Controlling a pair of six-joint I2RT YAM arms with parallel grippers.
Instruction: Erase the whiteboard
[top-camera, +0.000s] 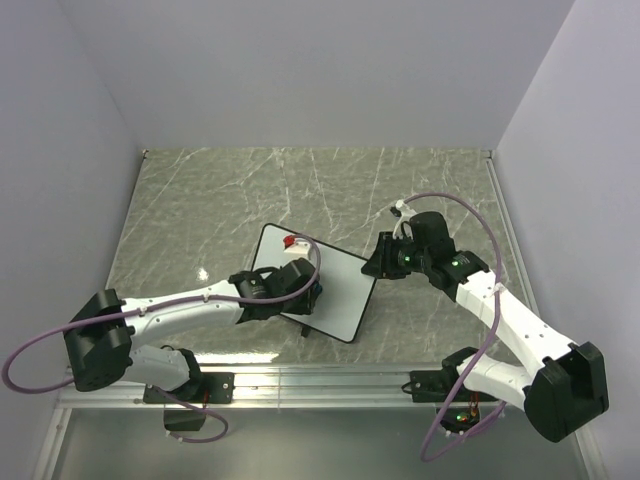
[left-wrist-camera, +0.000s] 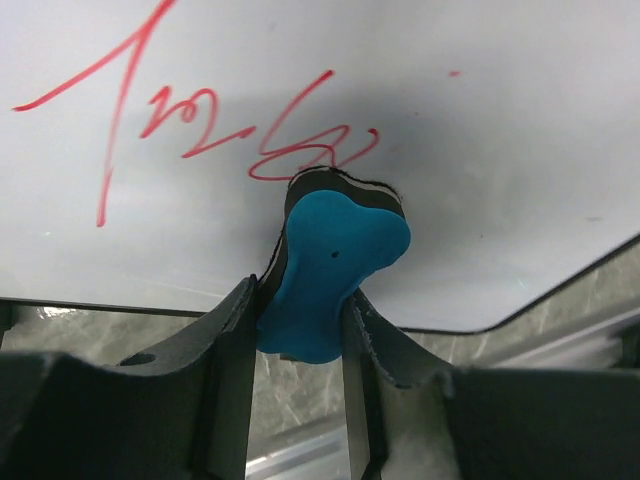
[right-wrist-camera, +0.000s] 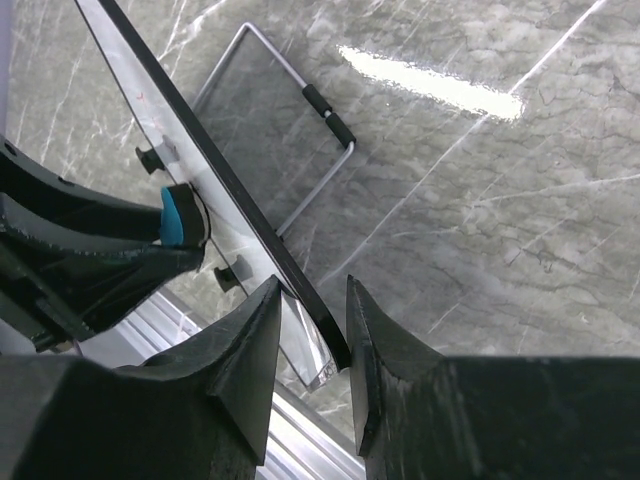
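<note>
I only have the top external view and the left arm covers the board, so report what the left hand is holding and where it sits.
Observer: The left hand is shut on a blue eraser, whose dark pad end is against the whiteboard.
Operator: Tell me what's left to wipe.
Observer: Red scribbles sit just above the eraser, unwiped.
Operator: Now check the right hand.
Observer: The right hand straddles the whiteboard's black rim near a corner. It pinches it.

Left gripper (left-wrist-camera: 300, 305) clamps the eraser (left-wrist-camera: 340, 240), arm stretched forward — right gripper (right-wrist-camera: 308, 300) pinches the whiteboard (top-camera: 342, 288) edge, arm bent inward.
</note>
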